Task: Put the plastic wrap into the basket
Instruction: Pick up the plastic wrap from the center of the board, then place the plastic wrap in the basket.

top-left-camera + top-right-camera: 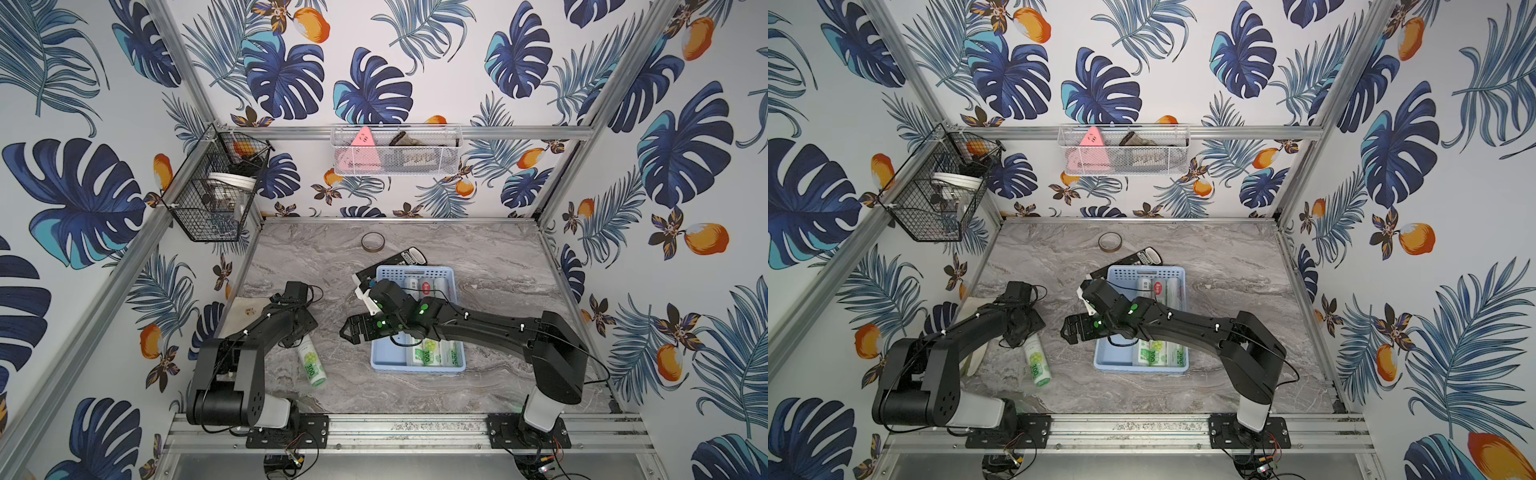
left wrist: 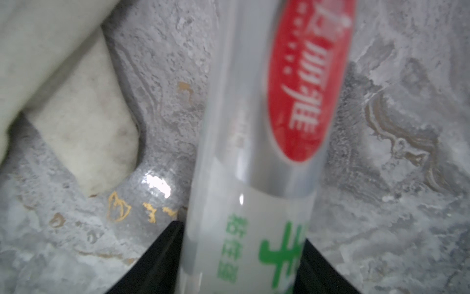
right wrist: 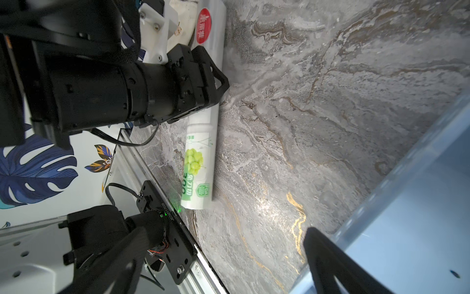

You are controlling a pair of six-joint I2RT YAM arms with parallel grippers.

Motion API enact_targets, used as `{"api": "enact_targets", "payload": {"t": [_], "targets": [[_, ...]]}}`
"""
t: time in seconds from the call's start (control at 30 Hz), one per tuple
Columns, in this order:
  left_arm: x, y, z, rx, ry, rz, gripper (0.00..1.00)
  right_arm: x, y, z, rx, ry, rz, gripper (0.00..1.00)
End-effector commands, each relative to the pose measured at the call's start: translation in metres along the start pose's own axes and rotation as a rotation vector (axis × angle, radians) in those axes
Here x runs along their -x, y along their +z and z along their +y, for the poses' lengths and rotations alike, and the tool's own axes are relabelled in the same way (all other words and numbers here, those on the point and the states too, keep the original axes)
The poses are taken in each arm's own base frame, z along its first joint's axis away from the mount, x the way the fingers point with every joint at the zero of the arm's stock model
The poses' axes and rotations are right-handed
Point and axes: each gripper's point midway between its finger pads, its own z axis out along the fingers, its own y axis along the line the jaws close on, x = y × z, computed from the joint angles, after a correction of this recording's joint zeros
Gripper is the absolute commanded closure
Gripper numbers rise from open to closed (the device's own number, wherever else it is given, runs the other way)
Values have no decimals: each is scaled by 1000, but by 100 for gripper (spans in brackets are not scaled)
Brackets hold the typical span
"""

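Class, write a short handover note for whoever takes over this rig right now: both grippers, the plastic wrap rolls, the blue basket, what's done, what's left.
Left gripper: jaws closing on the loose roll, which lies on the table.
Right gripper: open, empty, beside the basket.
Done: three rolls in the basket.
Left: lift the loose roll and set it in the basket.

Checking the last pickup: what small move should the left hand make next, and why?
Probably a short lift straight up. The left hand sits astride the last roll, both fingers apparently touching its sides, while it lies flat on the table, outside the blue basket.
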Motion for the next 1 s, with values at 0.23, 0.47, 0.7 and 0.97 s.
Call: {"api": "enact_targets", "payload": {"t": [0.23,0.47,0.7,0.97], "targets": [[-4,-12,-5,-39,6,0,52,-1,1,-8,-30,5,0,0],[4,-33,-14,-113,4,-41,59,1,-2,-9,-40,10,-15,0],[9,-68,-45,-283,47,-84,60,8,-16,-10,-55,11,-68,0],[12,-107,-76,-437,93,-101,62,12,-25,-11,-66,20,-104,0]]}}
